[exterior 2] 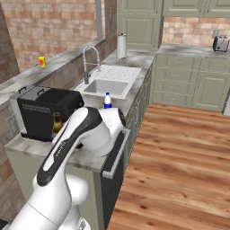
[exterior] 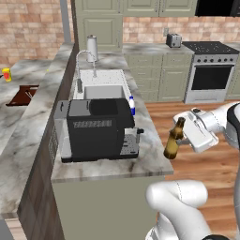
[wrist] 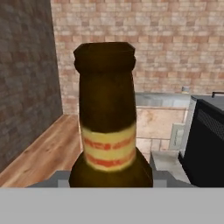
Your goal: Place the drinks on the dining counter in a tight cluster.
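Observation:
My gripper [exterior: 182, 134] is shut on the slim dark brown glass bottle [exterior: 173, 140], gripping it below the neck. It hangs slightly tilted in the air, just off the right edge of the sink counter and above the wood floor. In the hand view the brown bottle [wrist: 107, 122] stands close up, with a yellow-and-red neck label. From the right base view the brown bottle [exterior 2: 57, 122] peeks out behind my arm. A small blue-and-white bottle [exterior: 132, 105] [exterior 2: 108, 99] stands upright on the sink counter between the sink and the black appliance. The dining counter [exterior: 14, 117] lies at the far left.
A black appliance [exterior: 98, 129] [exterior 2: 45, 112] sits on the sink counter's near end, with the sink [exterior: 103, 89] and faucet [exterior 2: 90, 60] behind it. A small yellow object [exterior: 6, 74] [exterior 2: 42, 61] and a brown board [exterior: 23, 94] lie on the dining side. A stove [exterior: 213, 70] stands at the right.

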